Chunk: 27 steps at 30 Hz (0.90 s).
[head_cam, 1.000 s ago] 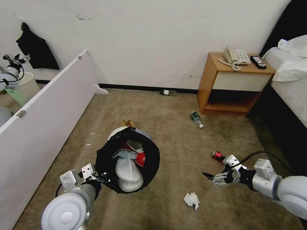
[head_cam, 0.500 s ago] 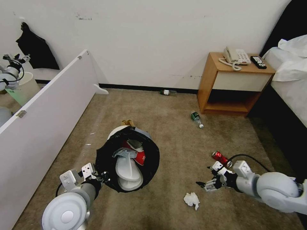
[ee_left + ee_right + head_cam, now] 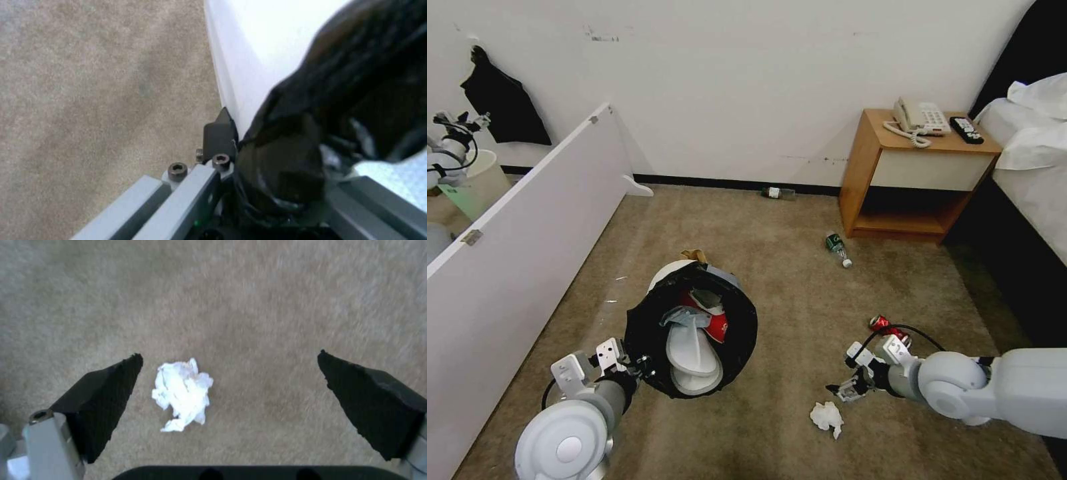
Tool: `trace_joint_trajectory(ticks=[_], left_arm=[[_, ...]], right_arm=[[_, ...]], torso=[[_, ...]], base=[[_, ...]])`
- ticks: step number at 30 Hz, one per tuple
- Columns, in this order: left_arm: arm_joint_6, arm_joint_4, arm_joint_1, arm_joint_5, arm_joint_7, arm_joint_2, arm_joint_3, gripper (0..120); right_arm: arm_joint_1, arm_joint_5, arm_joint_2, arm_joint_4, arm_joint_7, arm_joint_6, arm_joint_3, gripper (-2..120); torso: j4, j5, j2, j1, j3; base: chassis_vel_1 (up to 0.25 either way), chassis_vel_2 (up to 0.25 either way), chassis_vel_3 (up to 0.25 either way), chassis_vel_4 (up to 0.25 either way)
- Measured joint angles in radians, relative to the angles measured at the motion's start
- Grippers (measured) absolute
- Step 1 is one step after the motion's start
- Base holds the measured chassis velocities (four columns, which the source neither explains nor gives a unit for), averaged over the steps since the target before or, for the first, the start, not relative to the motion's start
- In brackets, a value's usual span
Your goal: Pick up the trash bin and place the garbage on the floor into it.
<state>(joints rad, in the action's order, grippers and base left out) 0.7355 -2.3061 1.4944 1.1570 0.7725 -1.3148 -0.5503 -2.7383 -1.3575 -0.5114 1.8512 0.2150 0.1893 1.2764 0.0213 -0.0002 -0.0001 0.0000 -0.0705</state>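
Observation:
The trash bin (image 3: 657,333), white with a black bag over its rim, hangs tilted above the floor (image 3: 800,293); my left gripper (image 3: 639,369) is shut on its near rim, and the left wrist view shows black bag (image 3: 311,133) pinched between the fingers (image 3: 218,133). Inside lie white slippers (image 3: 694,357) and a red packet (image 3: 719,327). My right gripper (image 3: 840,390) is open just above a crumpled white tissue (image 3: 827,417); in the right wrist view the tissue (image 3: 182,393) lies between the spread fingertips (image 3: 111,386). A red can (image 3: 880,323) sits behind that arm. Two green-labelled bottles (image 3: 837,247) (image 3: 777,193) lie farther off.
A white board (image 3: 527,227) leans along the left. A wooden nightstand (image 3: 920,173) with a phone (image 3: 920,119) and remote stands at the back right, beside a bed (image 3: 1034,153). A brown paper scrap (image 3: 694,255) peeks out behind the bin.
My right arm has moved left and down towards the tissue, leaving the can behind it. The left gripper and bin have barely shifted.

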Motion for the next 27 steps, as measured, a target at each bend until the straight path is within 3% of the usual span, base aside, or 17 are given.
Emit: trace_joint_trajectory(ticks=[13, 27], left_arm=[[0.000, 0.013, -0.004, -0.012, -0.015, 0.015, -0.002, 0], [0.000, 0.018, -0.002, -0.028, -0.021, 0.006, -0.012, 0]], right_arm=[[-0.063, -0.217, -0.173, -0.028, 0.046, 0.031, 0.015, 100], [-0.086, -0.377, -0.252, -0.058, 0.045, 0.097, 0.014, 100]], torso=[[-0.0002, 0.0001, 0.000, 0.000, 0.000], [-0.0002, 0.0001, 0.000, 0.000, 0.000]], base=[[0.000, 0.000, 0.000, 0.000], [0.000, 0.000, 0.000, 0.000]])
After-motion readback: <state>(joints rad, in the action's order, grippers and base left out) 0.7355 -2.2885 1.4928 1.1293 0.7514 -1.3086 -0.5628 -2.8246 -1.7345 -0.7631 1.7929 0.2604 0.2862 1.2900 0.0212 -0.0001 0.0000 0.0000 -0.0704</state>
